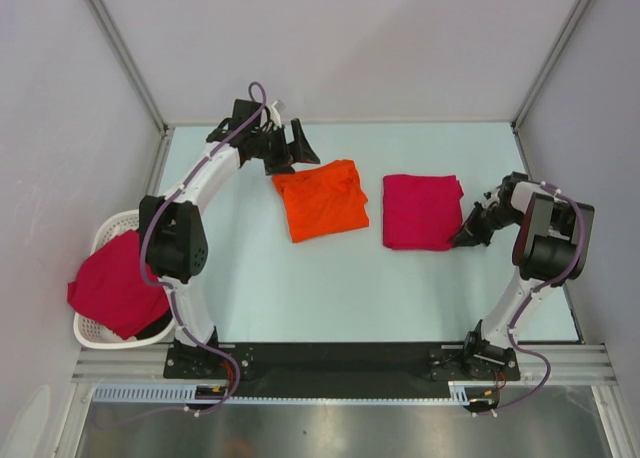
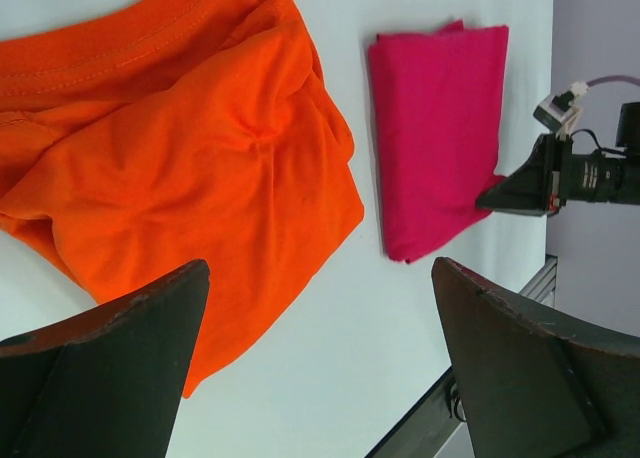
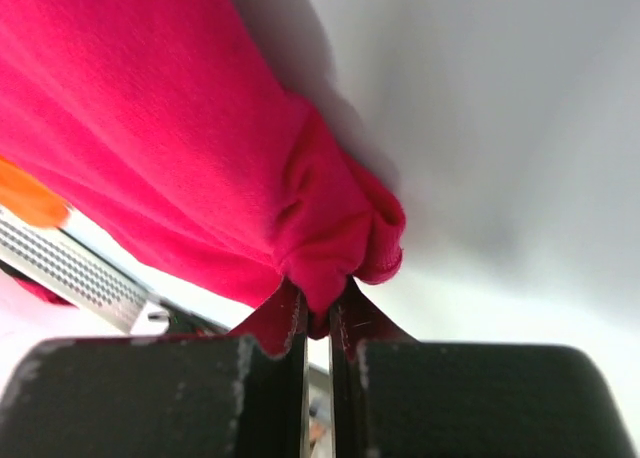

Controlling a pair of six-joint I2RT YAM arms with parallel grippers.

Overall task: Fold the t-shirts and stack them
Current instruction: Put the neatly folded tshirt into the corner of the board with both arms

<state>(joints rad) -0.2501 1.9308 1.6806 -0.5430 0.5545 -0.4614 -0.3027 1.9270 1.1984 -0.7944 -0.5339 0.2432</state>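
A folded crimson-pink t-shirt (image 1: 421,211) lies right of centre on the table. My right gripper (image 1: 462,235) is shut on its near right corner, the cloth (image 3: 320,228) bunched between the jaws. A rumpled bright orange t-shirt (image 1: 322,199) lies left of it; in the left wrist view the orange shirt (image 2: 180,158) and the pink one (image 2: 435,128) lie side by side. My left gripper (image 1: 292,148) is open and empty, at the orange shirt's far left corner. Another crimson-pink shirt (image 1: 112,283) hangs over the basket.
A white slatted basket (image 1: 95,328) stands off the table's left edge, beside the left arm. A black rail (image 1: 340,358) runs along the near edge. Grey walls close in the table at the back and sides.
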